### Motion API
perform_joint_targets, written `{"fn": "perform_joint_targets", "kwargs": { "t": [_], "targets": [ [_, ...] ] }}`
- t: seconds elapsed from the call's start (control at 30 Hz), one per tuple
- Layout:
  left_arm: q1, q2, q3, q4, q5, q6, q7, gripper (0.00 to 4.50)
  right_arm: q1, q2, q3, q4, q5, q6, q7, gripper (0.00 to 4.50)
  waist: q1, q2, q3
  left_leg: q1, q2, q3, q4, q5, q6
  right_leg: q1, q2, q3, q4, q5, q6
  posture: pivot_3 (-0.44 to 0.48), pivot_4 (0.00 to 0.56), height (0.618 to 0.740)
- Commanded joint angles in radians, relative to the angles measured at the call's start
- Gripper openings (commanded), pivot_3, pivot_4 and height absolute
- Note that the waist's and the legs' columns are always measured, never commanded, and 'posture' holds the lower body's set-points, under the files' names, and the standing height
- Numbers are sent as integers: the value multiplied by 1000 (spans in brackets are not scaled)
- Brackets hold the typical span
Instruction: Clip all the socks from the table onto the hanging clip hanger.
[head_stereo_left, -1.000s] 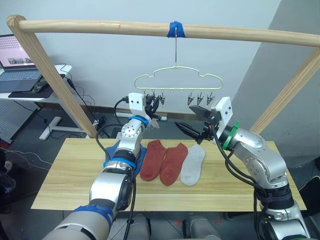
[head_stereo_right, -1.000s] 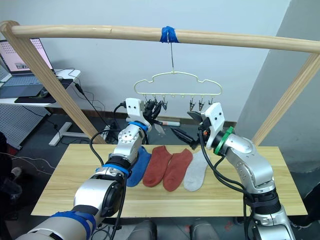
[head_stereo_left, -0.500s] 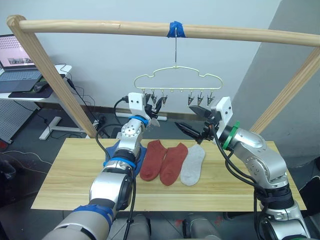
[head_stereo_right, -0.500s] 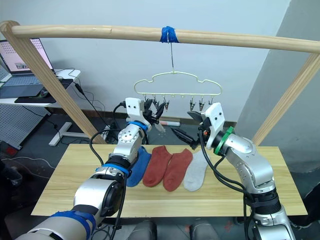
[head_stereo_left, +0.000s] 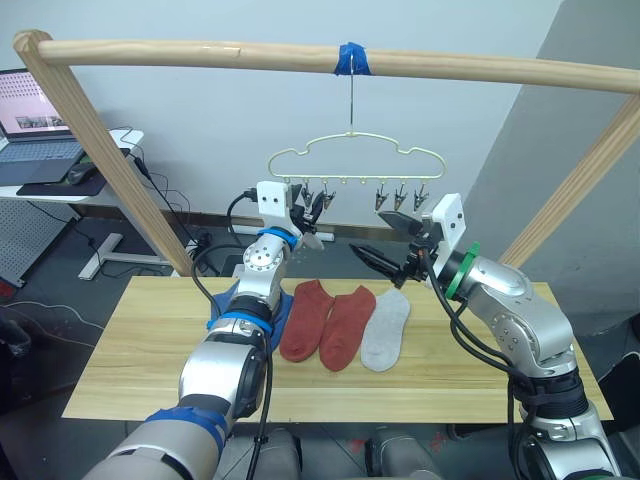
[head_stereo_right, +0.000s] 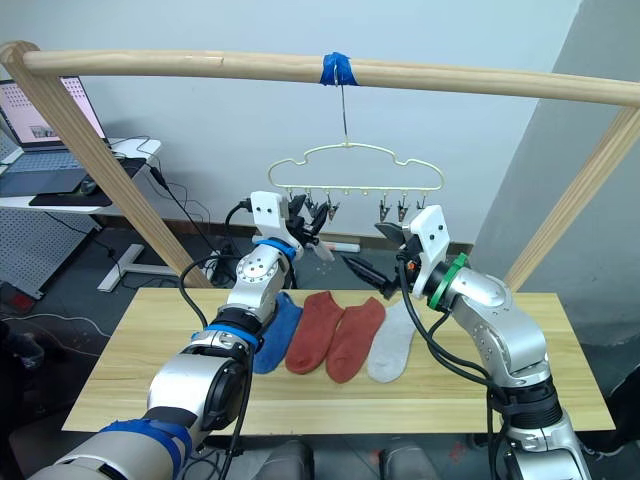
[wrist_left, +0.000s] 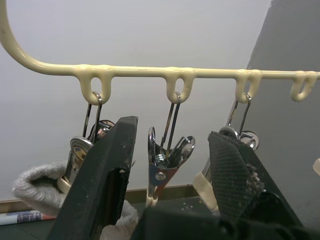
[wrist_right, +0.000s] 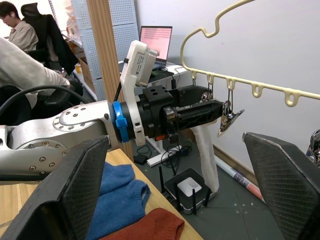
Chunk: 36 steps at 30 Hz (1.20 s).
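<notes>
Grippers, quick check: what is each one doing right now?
Left gripper: open, fingers either side of a metal clip on the clip hanger.
Right gripper: open, holding nothing.

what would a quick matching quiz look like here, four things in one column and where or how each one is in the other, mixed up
Things:
1. clip hanger
2. rust-red socks
3. left gripper
4. right gripper

States:
A. open, fingers either side of a clip
B. lying flat on the table
C. open and empty, in the air
D. hanging from the wooden rail

Pairs: 1-D, 2-B, 3-A, 4-C
</notes>
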Motion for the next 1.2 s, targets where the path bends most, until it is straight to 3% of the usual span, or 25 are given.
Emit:
{"fn": "perform_joint_targets", "kwargs": {
  "t": [0.03, 0.1, 0.23, 0.37, 0.63, 0.9, 1.2],
  "targets": [
    [-28, 5, 3, -8, 4, -27, -5, 2381, -15, -5, -24, -31, 9, -15, 0, 4500, 0, 0, 0, 0, 0, 0, 0, 0, 0, 0, 0, 0, 0, 0, 0, -74, 102, 740],
    [-27, 5, 3, -9, 3, -29, -7, 1973, -15, -4, -23, -30, 9, -15, 1, 4500, 0, 0, 0, 0, 0, 0, 0, 0, 0, 0, 0, 0, 0, 0, 0, -74, 102, 740],
    [-23, 3, 3, -14, 2, -32, -9, 743, -12, -5, -22, -33, 10, -13, 2, 4500, 0, 0, 0, 0, 0, 0, 0, 0, 0, 0, 0, 0, 0, 0, 0, -70, 102, 740],
    [-17, 3, 2, -23, 2, -37, -12, 66, -8, -3, -20, -34, 11, -12, 2, 4500, 0, 0, 0, 0, 0, 0, 0, 0, 0, 0, 0, 0, 0, 0, 0, -67, 101, 740],
    [33, 44, -20, -108, 9, 48, -73, 3, 76, -27, 73, 100, -118, 2, -41, 4500, 1, 0, 0, 1, 0, 0, 0, 0, 0, 1, 0, 0, 0, 0, 0, -39, 105, 740],
    [189, 126, -30, -548, -159, 586, -327, 3, 28, 17, 150, 590, -322, -163, -83, 4500, -8, 1, 0, 5, 0, 0, 0, 0, 0, 4, 0, 1, 3, 0, 0, 5, 111, 740],
    [291, 204, -3, -881, -313, 984, -366, 3, -63, 103, 182, 979, -448, -332, -82, 4500, -20, 1, 0, 13, 1, 0, 0, 0, 0, 7, 1, 2, 10, -3, 4, 43, 119, 740]
  ]
}}
